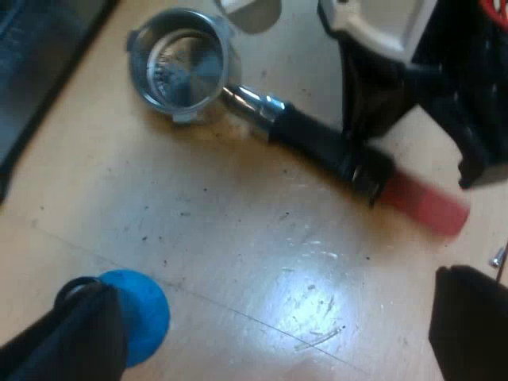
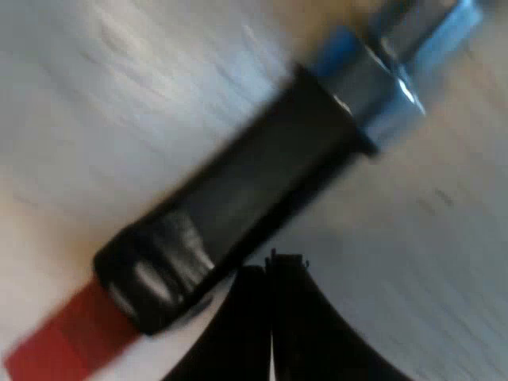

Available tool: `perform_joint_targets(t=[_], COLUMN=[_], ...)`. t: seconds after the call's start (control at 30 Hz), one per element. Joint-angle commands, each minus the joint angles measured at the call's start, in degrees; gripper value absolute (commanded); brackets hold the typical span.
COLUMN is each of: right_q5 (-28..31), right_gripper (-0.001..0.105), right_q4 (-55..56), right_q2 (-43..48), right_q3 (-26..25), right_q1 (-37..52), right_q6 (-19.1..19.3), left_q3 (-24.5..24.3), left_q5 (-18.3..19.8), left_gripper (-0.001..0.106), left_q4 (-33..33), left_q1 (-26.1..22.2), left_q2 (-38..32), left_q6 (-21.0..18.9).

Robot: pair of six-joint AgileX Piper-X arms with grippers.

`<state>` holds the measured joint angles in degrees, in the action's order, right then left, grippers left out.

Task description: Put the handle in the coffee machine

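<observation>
The metal holder (image 1: 184, 67) lies flat on the wooden table, its basket up and empty. Its dark handle (image 1: 317, 143) ends in red (image 1: 425, 205). In the left wrist view my right gripper (image 1: 367, 163) comes down onto the handle just before the red end. In the right wrist view the handle (image 2: 238, 198) lies close under the camera. There the right gripper (image 2: 270, 266) has both black fingers pressed together, tips against the handle's side and nothing between them. My left gripper (image 1: 270, 333) hangs open above the table, away from the holder.
A blue tamper (image 1: 139, 313) stands on the table beside one finger (image 1: 67, 337) of my left gripper. A dark flat object (image 1: 32, 71) lies along the table's edge beyond the holder's basket. A pale round thing (image 1: 250, 12) sits just past the basket.
</observation>
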<state>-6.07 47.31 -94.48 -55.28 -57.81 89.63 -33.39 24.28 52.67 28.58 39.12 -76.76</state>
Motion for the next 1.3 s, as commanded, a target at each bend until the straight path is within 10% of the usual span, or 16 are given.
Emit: perform_joint_targets(t=[0.03, 1.03, 1.3], right_q5=[-0.7, -2.7, 5.5], right_gripper=[0.000, 0.000, 0.000], right_q4=[-2.1, 5.8, 11.1], right_q2=[-0.4, -5.0, 6.3], right_q3=[-1.3, -9.3, -9.3], right_q1=[-0.6, -1.5, -1.5], right_q6=[-1.5, -6.6, -16.4], left_q3=[-0.2, -0.2, -0.1], left_q5=[-0.1, -0.3, 3.0], left_gripper=[0.079, 0.079, 0.079], left_q4=[0.2, 2.3, 0.8], left_q1=[-0.1, -0.1, -0.1], left_q2=[-0.3, -0.3, -0.3], left_q6=[0.4, 2.8, 8.3])
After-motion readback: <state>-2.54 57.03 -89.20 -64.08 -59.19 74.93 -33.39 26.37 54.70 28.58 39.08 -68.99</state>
